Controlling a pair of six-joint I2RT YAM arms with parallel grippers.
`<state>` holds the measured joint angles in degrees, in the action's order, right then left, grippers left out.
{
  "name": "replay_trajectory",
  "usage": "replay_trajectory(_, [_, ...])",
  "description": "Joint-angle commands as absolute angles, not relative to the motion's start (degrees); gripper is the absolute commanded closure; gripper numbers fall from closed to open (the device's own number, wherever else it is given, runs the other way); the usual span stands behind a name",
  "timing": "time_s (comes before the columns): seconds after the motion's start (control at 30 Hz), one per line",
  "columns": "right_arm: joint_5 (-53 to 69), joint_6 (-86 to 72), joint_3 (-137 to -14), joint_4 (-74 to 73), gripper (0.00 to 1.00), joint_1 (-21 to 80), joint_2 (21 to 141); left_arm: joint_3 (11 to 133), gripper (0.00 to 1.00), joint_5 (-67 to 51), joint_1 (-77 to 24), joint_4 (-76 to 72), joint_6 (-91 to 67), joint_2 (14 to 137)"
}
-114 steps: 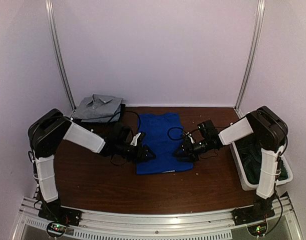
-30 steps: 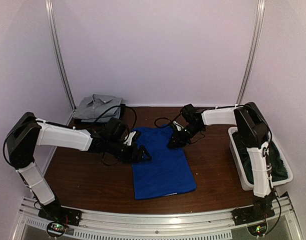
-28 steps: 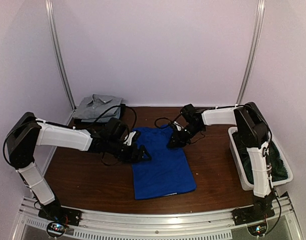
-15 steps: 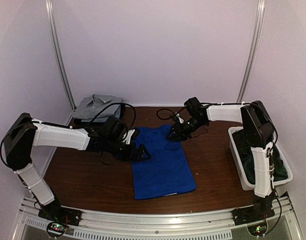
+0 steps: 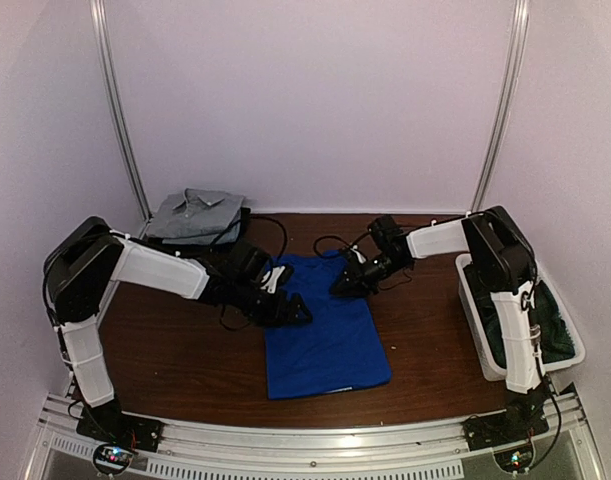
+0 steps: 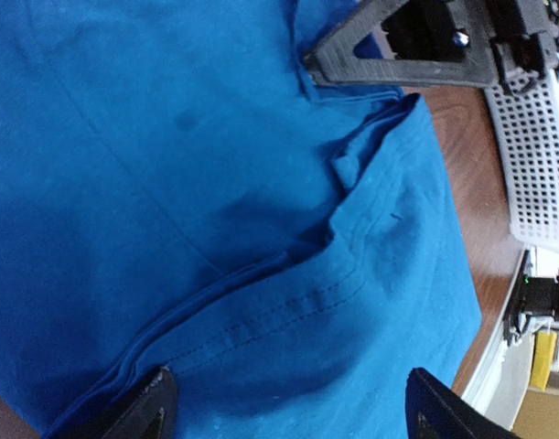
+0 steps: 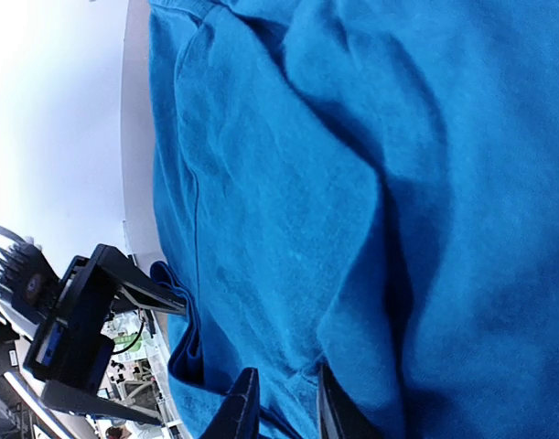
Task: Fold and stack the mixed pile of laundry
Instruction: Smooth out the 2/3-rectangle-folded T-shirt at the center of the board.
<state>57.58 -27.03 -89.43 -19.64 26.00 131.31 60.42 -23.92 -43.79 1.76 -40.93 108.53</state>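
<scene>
I see the blue shirt (image 5: 325, 330) flat on the surface (image 5: 185, 360), left of the white bin (image 5: 477, 325). My left pincer (image 5: 300, 310) gapes empty over the edge away from the bin. The right pincer (image 5: 338, 288), bin-side, is nearly closed, and I cannot tell if it grips cloth. A one-sided pull could skew the fold.

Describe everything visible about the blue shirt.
The blue shirt is royal-blue soft knit with stitched hems, partly folded into a rough rectangle, wrinkled at its far end. It lies flat on the table. The left claw stands open over its left edge; the right claw, nearly closed, is over its right side.
</scene>
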Motion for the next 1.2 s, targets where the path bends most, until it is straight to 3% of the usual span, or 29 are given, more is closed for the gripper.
replay_trajectory(0.0, [54.55, -25.39, -84.65, -20.07, 0.76, 25.22, 130.25, 59.71, 0.16, -26.28, -40.39, -3.37, -41.17, 111.66])
replay_trajectory(0.27, [49.32, -21.64, -82.95, -24.10, 0.64, 24.84, 119.31, 63.75, 0.13, -28.10, -38.67, 4.29, -31.45, 107.36])
replay_trajectory(0.43, [49.40, -22.20, -86.31, -27.11, 0.65, 25.76, 113.72, 60.11, 0.13, -28.20, -37.83, 3.50, -32.81, 98.44])
replay_trajectory(0.6, [54.94, -30.69, -81.35, -18.07, 0.68, 31.38, 110.99, 52.26, 0.13, -27.36, -35.70, -2.46, -38.40, 91.92])
replay_trajectory(0.7, [57.64, -35.76, -78.48, -11.65, 0.70, 35.33, 112.23, 49.88, 0.12, -25.66, -35.42, -2.64, -39.22, 89.21])
replay_trajectory(0.83, [60.22, -39.90, -76.96, -4.16, 0.70, 38.66, 116.13, 47.98, 0.03, -22.80, -35.41, -1.39, -38.65, 86.45])
replay_trajectory(1.03, [56.04, -33.21, -81.83, -11.37, 0.73, 37.19, 126.79, 44.43, 0.02, -14.42, -35.42, -0.36, -34.93, 78.02])
replay_trajectory(1.17, [55.29, -28.08, -78.57, -14.46, 0.74, 36.61, 127.84, 41.70, 0.02, -9.36, -35.57, 2.24, -32.16, 69.83])
